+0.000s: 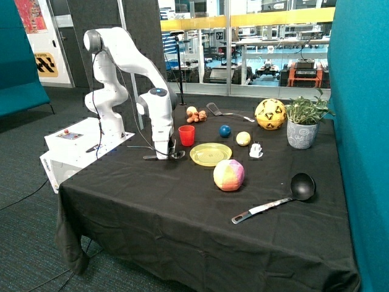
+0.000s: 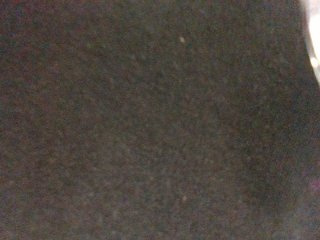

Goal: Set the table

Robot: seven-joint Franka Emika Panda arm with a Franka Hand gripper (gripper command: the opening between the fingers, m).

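The hand (image 1: 163,154) sits low on the black-clothed counter (image 1: 182,213) at a spoon (image 1: 159,156) beside the red cup (image 1: 186,135) and yellow plate (image 1: 211,154); its grip cannot be told. Glass-walled lab behind.

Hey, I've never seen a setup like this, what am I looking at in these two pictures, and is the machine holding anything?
The white machine is a robot arm bolted beside a table with a black cloth. The outside view comes from a camera standing apart. The wrist view comes from a camera on the arm itself; it is so close that it shows almost only cloth.

The arm's end effector is down at the table, at a spoon lying next to a red cup and a yellow plate. I cannot tell whether it grips the spoon.

Also on the table: a pink and yellow ball, a black ladle, a spatula, a small blue ball, a yellow soccer ball and a potted plant.
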